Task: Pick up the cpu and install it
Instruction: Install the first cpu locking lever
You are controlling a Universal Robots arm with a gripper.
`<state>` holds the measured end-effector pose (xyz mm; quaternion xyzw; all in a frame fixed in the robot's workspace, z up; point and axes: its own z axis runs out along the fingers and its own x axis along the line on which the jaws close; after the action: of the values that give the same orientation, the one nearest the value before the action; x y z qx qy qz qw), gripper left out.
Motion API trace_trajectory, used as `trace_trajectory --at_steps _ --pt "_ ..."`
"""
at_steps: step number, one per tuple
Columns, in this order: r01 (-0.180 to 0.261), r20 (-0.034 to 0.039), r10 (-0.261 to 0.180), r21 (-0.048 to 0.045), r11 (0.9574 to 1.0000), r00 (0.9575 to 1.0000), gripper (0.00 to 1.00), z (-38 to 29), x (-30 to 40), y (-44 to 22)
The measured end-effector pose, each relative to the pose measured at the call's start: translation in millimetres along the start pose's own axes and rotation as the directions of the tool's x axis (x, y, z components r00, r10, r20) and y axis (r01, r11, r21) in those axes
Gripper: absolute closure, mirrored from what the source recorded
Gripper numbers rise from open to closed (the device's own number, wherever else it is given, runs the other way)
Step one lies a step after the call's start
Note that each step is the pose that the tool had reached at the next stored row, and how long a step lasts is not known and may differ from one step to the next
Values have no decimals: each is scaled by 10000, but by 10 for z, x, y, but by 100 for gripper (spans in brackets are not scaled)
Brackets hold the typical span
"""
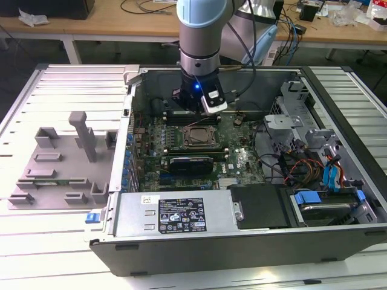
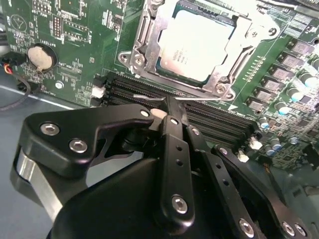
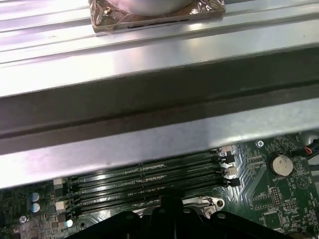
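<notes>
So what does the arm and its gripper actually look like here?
The arm is silver-grey with a pale blue joint cap and a dark collar lit by a small blue light. Black cables trail from the wrist. The gripper is matte black, with bolted linkage plates and silver screw heads.

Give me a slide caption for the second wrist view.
Shut tool above memory slots, chip seated in its socket.

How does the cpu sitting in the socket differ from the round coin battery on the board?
The square, silvery-white metal-topped cpu is flat and much larger; the round silver coin battery is a small disc. The cpu sits inside a metal socket frame; the coin battery sits in a black holder nearer the board's edge. Both are shiny metal and lie flat on the green motherboard.
</notes>
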<state>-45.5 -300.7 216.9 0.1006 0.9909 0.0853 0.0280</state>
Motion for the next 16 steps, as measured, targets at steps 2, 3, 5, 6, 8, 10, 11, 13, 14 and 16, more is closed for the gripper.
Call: trace_trajectory --at_steps 2,3,5,6,8,10,11,13,14,16 --pt "-277 55 277 37 9996 9996 89 34 -5 -5" --pt "-417 83 416 55 9991 9991 89 48 -4 -8" --pt "-737 142 736 74 9973 9972 89 70 -2 -7" --pt "-848 163 847 76 9964 9963 89 76 0 3" --pt "-1016 194 1015 79 9948 9947 89 84 5 28" --pt "-1096 208 1094 82 9939 9938 89 87 8 38" --pt "-1159 220 1157 85 9932 9930 89 89 9 44" --pt "-1252 239 1250 90 9921 9919 89 91 10 46" --pt "-1270 243 1267 92 9919 9916 89 93 10 46" --pt "-1328 257 1325 103 9911 9908 89 102 10 45"
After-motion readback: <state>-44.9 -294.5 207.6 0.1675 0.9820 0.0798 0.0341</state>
